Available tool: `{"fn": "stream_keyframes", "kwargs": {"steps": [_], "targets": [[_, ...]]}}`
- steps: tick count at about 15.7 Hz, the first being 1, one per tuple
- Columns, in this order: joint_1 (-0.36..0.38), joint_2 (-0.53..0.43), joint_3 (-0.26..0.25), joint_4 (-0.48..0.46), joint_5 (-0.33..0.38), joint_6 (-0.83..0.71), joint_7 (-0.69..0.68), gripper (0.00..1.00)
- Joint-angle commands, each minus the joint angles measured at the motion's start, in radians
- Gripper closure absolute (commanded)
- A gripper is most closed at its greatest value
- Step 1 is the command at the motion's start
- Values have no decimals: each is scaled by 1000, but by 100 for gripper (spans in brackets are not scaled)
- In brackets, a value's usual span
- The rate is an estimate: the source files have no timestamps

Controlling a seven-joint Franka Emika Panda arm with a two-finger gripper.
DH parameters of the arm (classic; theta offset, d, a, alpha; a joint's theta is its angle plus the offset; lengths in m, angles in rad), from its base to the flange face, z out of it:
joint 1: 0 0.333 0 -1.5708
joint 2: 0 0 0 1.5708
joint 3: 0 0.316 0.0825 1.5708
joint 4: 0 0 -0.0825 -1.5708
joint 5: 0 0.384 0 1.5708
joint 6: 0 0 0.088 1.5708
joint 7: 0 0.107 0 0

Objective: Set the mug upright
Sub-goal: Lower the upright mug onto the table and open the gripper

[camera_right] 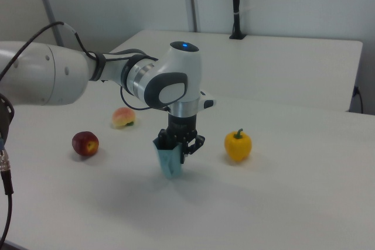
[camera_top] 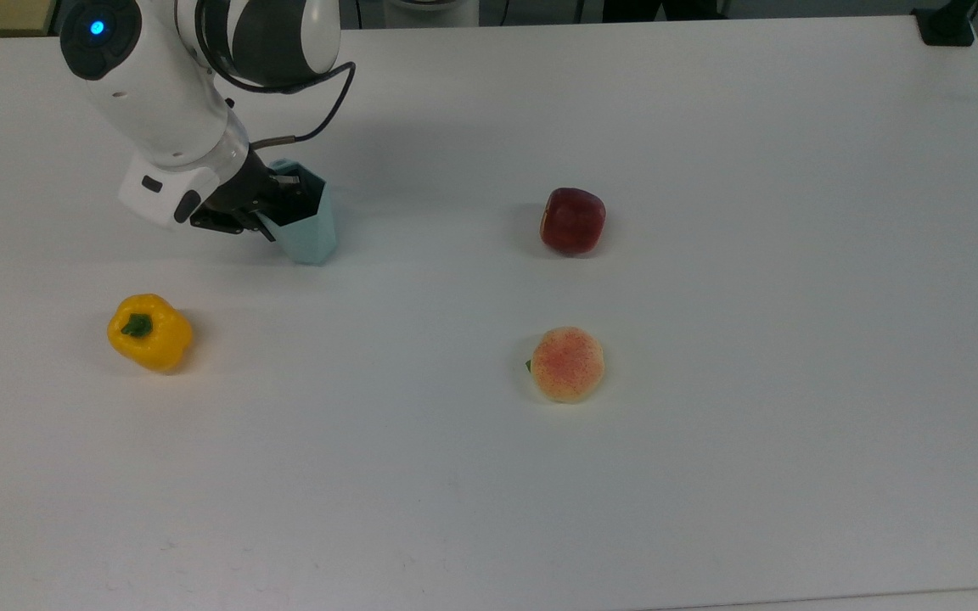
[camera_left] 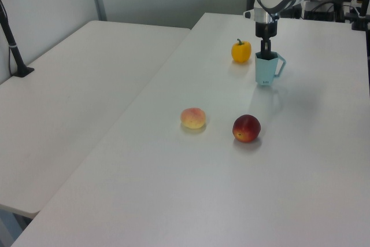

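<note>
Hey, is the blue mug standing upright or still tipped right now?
Upright. The mug stands with its rim up and narrow base on the table, handle to the left view's right. The claw grips its rim.
</note>
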Motion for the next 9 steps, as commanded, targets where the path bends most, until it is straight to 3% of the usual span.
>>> {"fn": "stream_keyframes", "kwargs": {"steps": [1,4,5,6,7,9], "targets": [[9,17,-8,14,6,30,53,100],[9,17,-8,14,6,29,54,97],[8,17,-8,14,9,26,59,74],[3,16,-8,14,17,26,73,28],[3,13,-8,14,17,20,94,0],[3,6,-8,15,15,18,117,0]]}}
